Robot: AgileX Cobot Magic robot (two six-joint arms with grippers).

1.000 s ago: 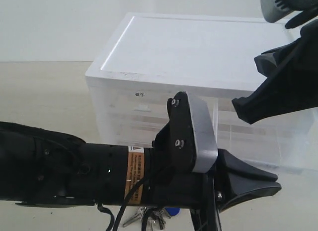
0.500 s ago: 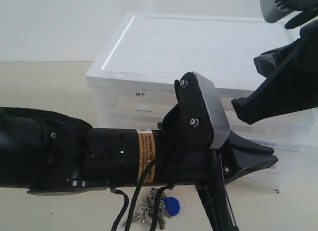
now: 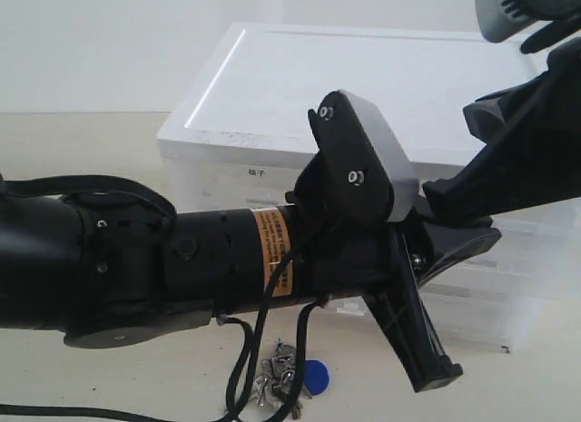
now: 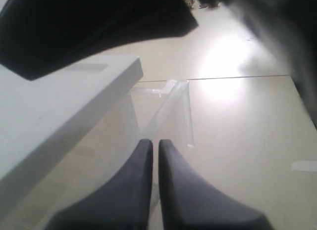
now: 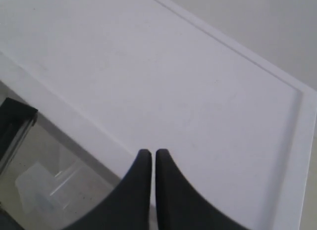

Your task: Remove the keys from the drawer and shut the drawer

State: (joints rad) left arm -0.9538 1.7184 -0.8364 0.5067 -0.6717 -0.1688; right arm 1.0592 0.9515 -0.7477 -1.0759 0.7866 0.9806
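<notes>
Soft daylight, tabletop glare, blurred foreground.

Saw a plain pale wall (image 3: 91, 41) across the upper left of the frame, a beige tabletop (image 3: 82, 145) below, and a bright glare patch (image 4: 223, 67) on it.

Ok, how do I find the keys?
Find the big white drawer box on the table. In front of it, below the black robot arm, lies a silver bunch of keys. Its round blue tag sets it apart.

A white-topped plastic storage cabinet (image 3: 363, 77) stands on a beige table (image 3: 82, 159) before a pale wall (image 3: 109, 41).
</notes>
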